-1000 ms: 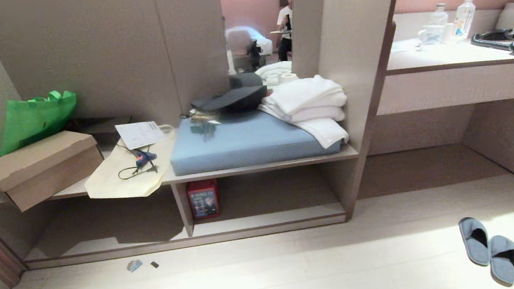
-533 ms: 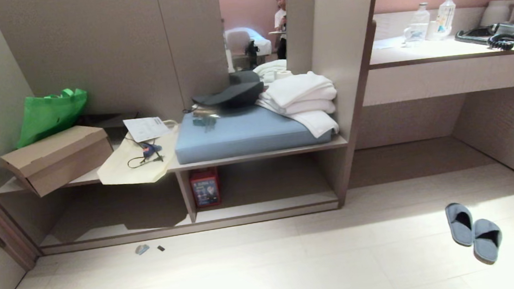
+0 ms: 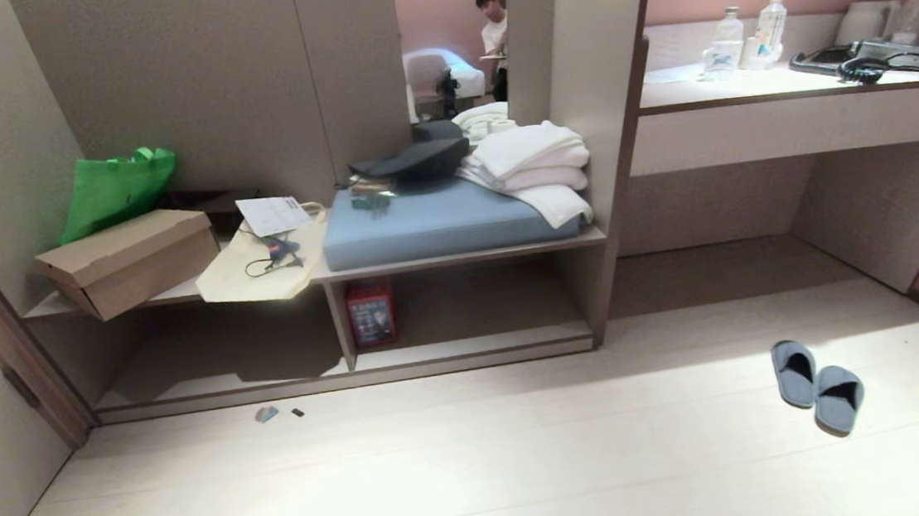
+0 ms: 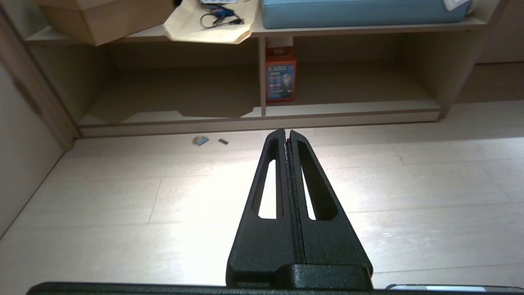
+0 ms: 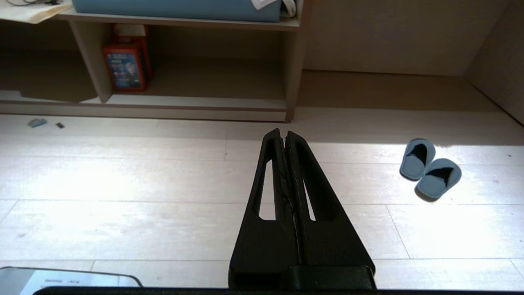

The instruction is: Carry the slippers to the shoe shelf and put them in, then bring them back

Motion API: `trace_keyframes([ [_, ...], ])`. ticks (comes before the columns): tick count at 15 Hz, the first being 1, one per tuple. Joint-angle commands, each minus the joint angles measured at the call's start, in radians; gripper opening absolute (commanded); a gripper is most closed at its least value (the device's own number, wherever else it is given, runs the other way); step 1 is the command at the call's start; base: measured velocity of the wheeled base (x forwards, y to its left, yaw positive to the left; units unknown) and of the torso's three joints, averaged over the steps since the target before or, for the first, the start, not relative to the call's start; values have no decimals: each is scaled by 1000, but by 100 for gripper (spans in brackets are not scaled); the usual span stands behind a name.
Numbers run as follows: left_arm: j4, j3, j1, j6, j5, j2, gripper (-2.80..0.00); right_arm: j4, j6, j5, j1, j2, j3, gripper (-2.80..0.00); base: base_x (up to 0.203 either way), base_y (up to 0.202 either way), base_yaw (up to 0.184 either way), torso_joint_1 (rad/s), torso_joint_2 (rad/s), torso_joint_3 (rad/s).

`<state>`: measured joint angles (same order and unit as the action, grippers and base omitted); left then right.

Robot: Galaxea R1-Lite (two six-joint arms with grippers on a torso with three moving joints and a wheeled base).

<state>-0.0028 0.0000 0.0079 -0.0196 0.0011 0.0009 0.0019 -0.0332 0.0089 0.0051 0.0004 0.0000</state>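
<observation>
Head camera looks forward and down from well back at the shoe shelf [image 3: 459,254] and floor. Both wrist cameras sit low, facing it, sharing its red box [image 4: 281,73].

Two tiny bits [image 3: 266,414] on the floor (before the shoe shelf [image 3: 459,254]) are unidentifiable.

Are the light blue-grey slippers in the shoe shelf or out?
Out: the light blue-grey slippers lie side by side on the pale floor, right of the beige-wood shoe shelf.
</observation>
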Motion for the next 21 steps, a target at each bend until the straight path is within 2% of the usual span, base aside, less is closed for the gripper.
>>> trace_keyframes([
  [1,0,0,0,0,0,1,-280,0,-1,0,-1,1,0,-280,-198,0,-2,2,2,2],
  [21,0,0,0,0,0,1,-280,0,-1,0,-1,1,0,-280,-196,0,1,3,2,3],
])
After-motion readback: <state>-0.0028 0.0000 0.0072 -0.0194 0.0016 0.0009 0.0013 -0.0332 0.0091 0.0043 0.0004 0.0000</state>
